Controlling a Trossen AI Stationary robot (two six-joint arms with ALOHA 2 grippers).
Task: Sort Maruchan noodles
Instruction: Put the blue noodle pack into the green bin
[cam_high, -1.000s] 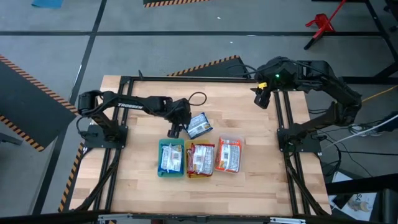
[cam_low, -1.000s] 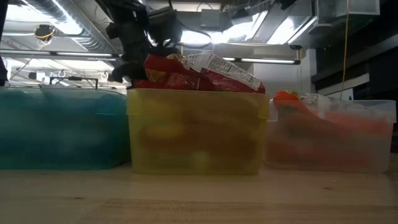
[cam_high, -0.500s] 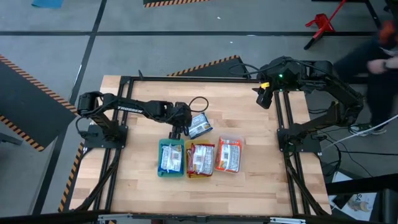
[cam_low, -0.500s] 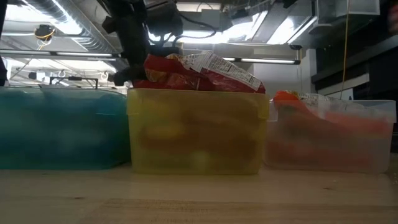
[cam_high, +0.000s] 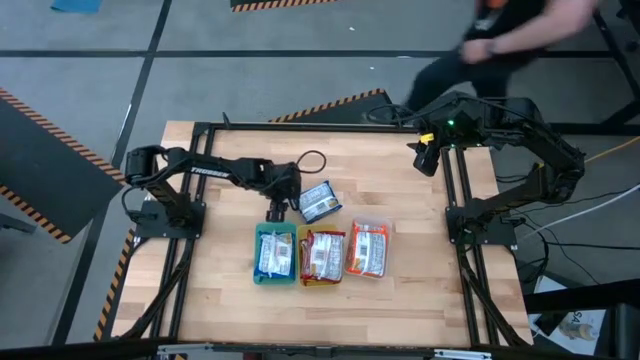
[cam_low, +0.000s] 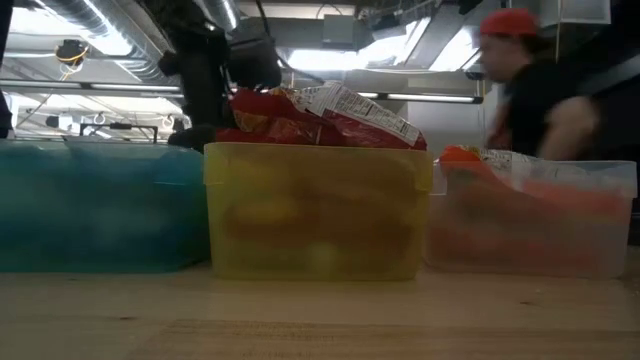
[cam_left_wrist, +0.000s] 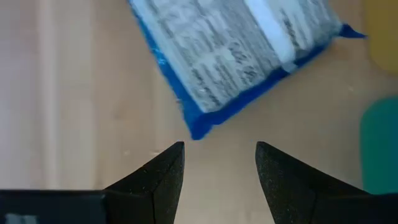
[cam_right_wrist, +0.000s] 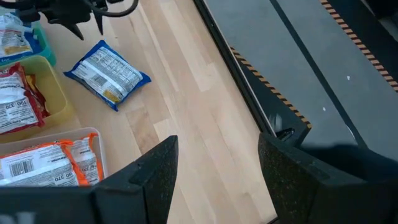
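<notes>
Three trays are seen in a row near the middle of the desk (cam_high: 400, 190): a green tray (cam_high: 275, 254) on the left, a yellow tray (cam_high: 322, 257) in the centre and a clear tray (cam_high: 367, 249) on the right. Blue-and-white packets (cam_high: 276, 257) are held in the green tray, dark red packets (cam_high: 322, 258) in the yellow tray and orange-and-white packets (cam_high: 368, 250) in the clear tray. In the low view the red packets are seen heaped above the yellow tray's rim.

One loose blue-and-white packet (cam_high: 320, 201) is found lying flat on the bare desk, just beyond the green and yellow trays and apart from both. It is set at an angle to the desk's edges.

The left claw (cam_high: 276, 212) is positioned just to the left of that loose packet, above the far edge of the green tray. In the left wrist view its fingers (cam_left_wrist: 163, 171) are seen spread, with nothing between them, and a corner of the packet lies just ahead of the gap, not touched.

The right claw (cam_high: 423, 158) is held at the far right corner of the desk, well apart from the trays. Its fingers (cam_right_wrist: 155, 165) are seen spread and empty in the right wrist view.

A person (cam_high: 520, 30) is recorded beyond the far side of the desk, blurred in both the high and low views.
</notes>
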